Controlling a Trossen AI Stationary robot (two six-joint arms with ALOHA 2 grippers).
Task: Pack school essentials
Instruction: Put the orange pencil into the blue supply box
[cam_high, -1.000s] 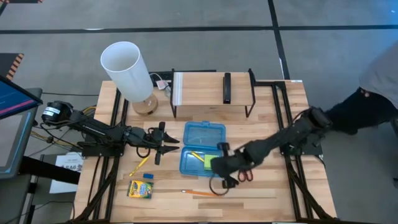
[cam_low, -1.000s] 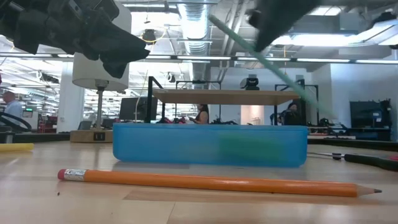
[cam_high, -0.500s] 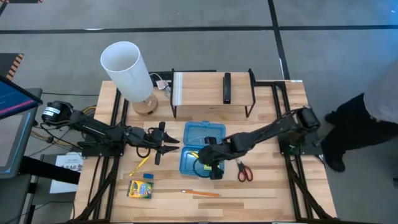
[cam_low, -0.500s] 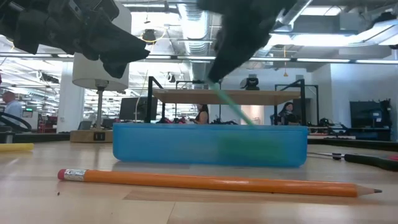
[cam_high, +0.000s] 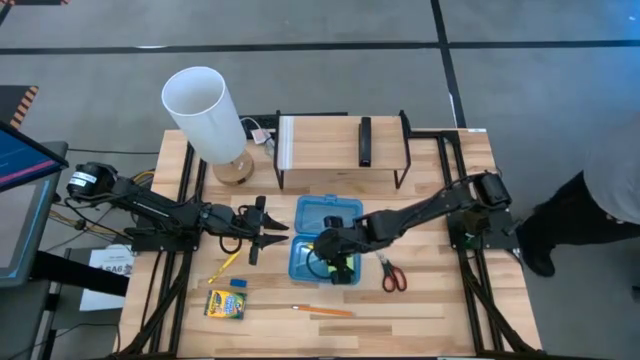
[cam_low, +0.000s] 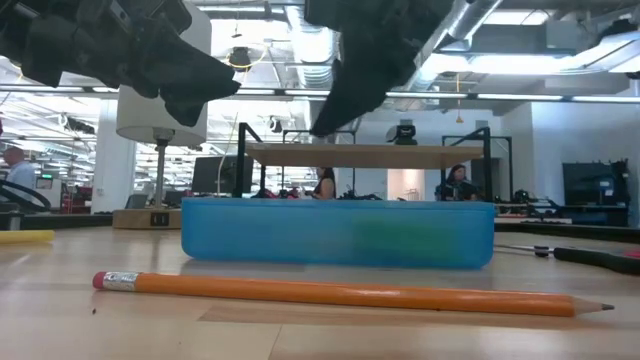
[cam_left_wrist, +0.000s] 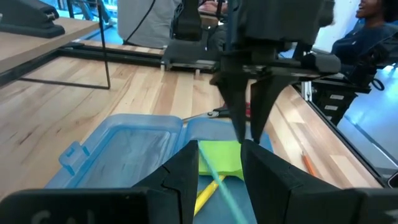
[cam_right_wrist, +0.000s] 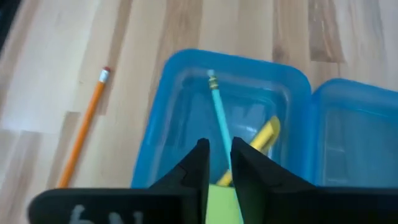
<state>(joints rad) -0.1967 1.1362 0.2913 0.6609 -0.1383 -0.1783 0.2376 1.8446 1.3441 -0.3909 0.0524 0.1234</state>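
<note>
The blue translucent case (cam_high: 326, 214) lies open, its lid on the far side. My right gripper (cam_high: 336, 264) hangs open over its tray, fingers pointing down, above the case rim in the low view (cam_low: 335, 115). The teal pen (cam_right_wrist: 216, 106) lies in the tray with a yellow pencil (cam_right_wrist: 263, 135) and the green sticky-note pad (cam_left_wrist: 225, 158). My left gripper (cam_high: 268, 233) waits open just left of the case. On the table lie the orange pencil (cam_high: 322, 311), the crayon box (cam_high: 225, 304), the blue eraser (cam_high: 238, 283), another yellow pencil (cam_high: 228, 263) and the red-handled scissors (cam_high: 390, 276).
A white lamp (cam_high: 205, 108) stands at the far left. A wooden shelf on a black wire frame (cam_high: 342, 145), with a black stapler (cam_high: 365, 140) on it, stands behind the case. A person (cam_high: 605, 195) stands off the table's right edge.
My right gripper has moved toward the table's left, from beside the scissors to over the case's tray, carrying the teal pen slanted downward. The pen went down into the tray and now lies there, no longer hanging from the gripper. The left arm has kept still.
</note>
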